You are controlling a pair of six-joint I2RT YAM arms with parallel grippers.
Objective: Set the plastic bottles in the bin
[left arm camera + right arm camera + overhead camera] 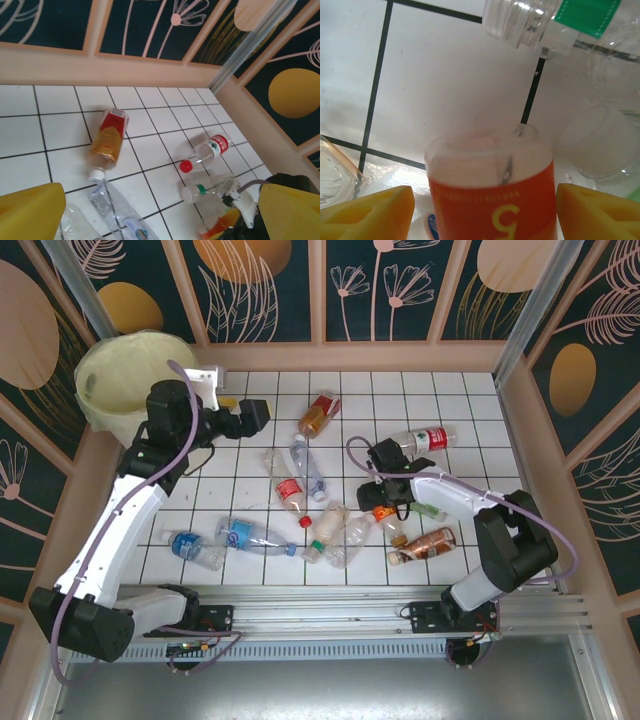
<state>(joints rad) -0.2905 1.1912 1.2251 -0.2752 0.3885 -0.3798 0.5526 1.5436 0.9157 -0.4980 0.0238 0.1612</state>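
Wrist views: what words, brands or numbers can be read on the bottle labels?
Orange-label bottle: one large yellow character, perhaps "G"; small print above it too blurred.
Red-capped bottle: label print too small to read.
Amber bottle: red label, print blurred.
Green-label bottle: no print legible.

An amber plastic bottle with a red label (pixel 107 142) lies left of centre on the white tiled table (pixel 55 130). Right of it lies a clear red-capped bottle (pixel 207 152), with a green-banded clear bottle (pixel 210 190) just below. The left gripper (pixel 160 217) stands wide open, its yellow fingers (pixel 30 212) in the bottom corners.
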